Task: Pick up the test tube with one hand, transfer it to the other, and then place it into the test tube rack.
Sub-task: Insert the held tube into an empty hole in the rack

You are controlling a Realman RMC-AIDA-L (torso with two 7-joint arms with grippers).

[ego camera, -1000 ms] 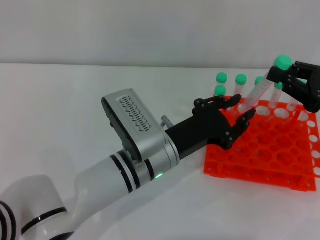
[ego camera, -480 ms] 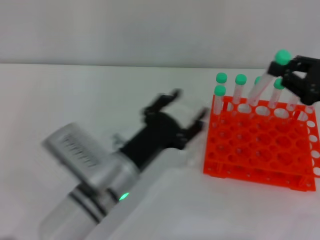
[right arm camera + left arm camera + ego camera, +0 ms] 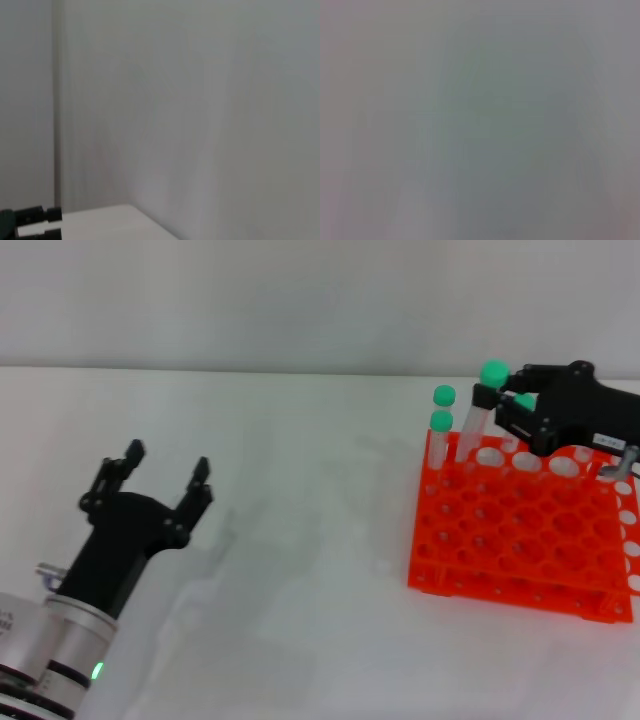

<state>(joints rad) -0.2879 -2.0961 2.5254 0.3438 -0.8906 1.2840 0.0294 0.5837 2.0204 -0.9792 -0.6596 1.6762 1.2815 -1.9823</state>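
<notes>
The test tube (image 3: 478, 415), clear with a green cap, stands nearly upright, with its lower end at the back row of the orange-red test tube rack (image 3: 520, 530). My right gripper (image 3: 500, 405) reaches in from the right over the rack's back edge and is shut on the tube just below its cap. My left gripper (image 3: 165, 462) is open and empty, held well above the table at the left, far from the rack. The left wrist view shows only grey blur. The right wrist view shows mostly a pale wall.
Other green-capped tubes (image 3: 441, 422) stand in the rack's back-left holes, close beside the held tube. One more green cap (image 3: 524, 400) shows between the right gripper's parts. The white table (image 3: 300, 540) lies between the left gripper and the rack.
My left arm has pulled back from the rack to the near left, gripper open. My right gripper has moved left and down with the tube, which now stands more upright.
</notes>
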